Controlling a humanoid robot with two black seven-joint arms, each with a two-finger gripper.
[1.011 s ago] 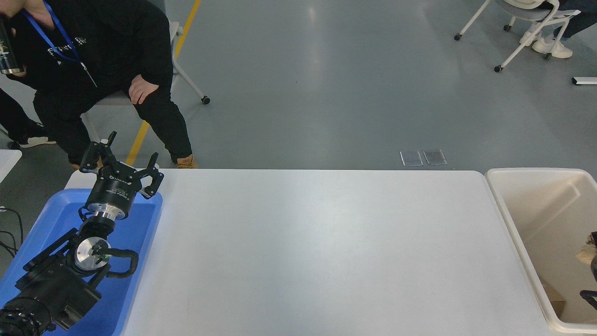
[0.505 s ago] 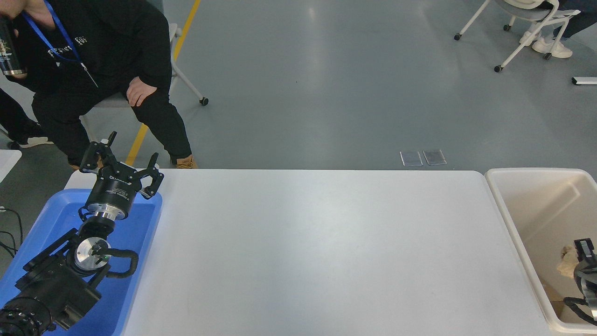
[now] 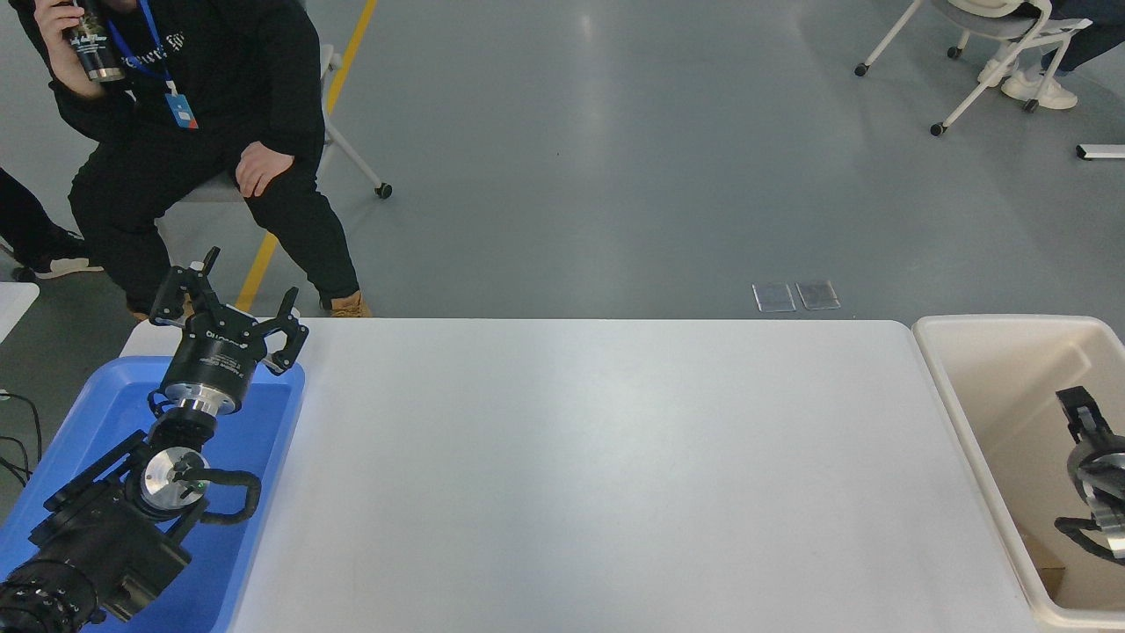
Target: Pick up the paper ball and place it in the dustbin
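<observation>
The cream-beige dustbin (image 3: 1011, 323) stands off the table's right end. My right gripper (image 3: 1079, 411) reaches in from the right edge and hangs inside the bin's opening, above its floor. Only one black finger and part of the wrist show, the rest is cut off by the picture's edge. The paper ball is not in view at the gripper or anywhere on the table. My left gripper (image 3: 230, 303) is open and empty, parked above the far end of the blue tray (image 3: 272, 413) at the lower left.
A flat tan scrap (image 3: 1046, 570) lies on the bin's floor near its left wall. A person in black (image 3: 202, 105) sits at the far left behind the table, holding a dark bottle. Chairs stand at the far right.
My right gripper has moved up and further over the bin. The pale paper wad seen at its fingers half a second ago no longer shows. The person has raised the bottle.
</observation>
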